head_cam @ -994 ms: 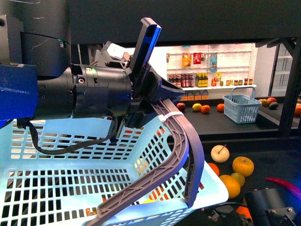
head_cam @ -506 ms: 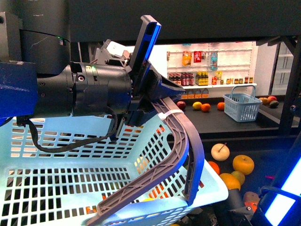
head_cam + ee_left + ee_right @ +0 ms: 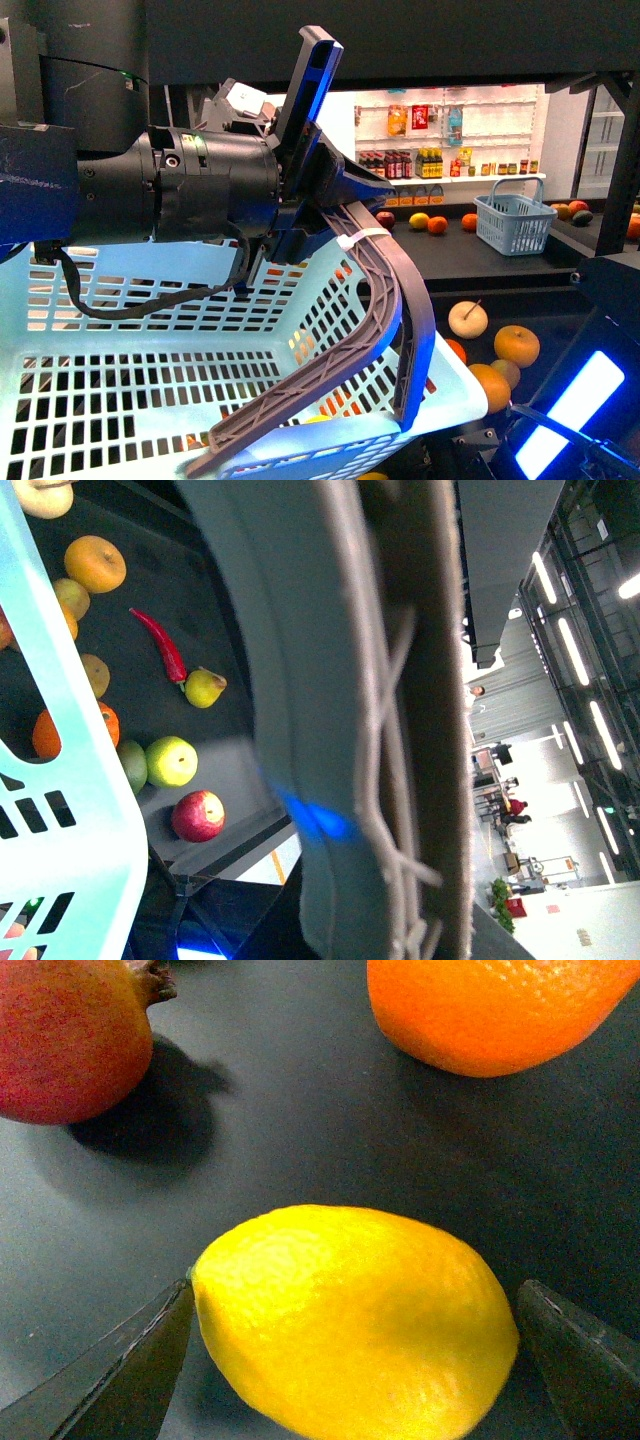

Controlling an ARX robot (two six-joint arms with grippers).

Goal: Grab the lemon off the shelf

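Lemon (image 3: pixel 355 1325): lies on the dark shelf (image 3: pixel 300 1130) tray, between the right gripper (image 3: pixel 355 1350)'s spread jaws, not yet pinched. Advice: close squarely across its middle, clear of the orange (image 3: pixel 490 1010) and the red fruit (image 3: pixel 70 1040) nearby. Left gripper (image 3: pixel 325 205): clamped on the basket handle (image 3: pixel 385 300).

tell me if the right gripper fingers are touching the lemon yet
Cannot tell. In the right wrist view the fingers flank the lemon; one tip meets its outline, with no clear gap or contact.

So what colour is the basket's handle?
Grey, on the pale blue basket; the handle shows best in the front view.
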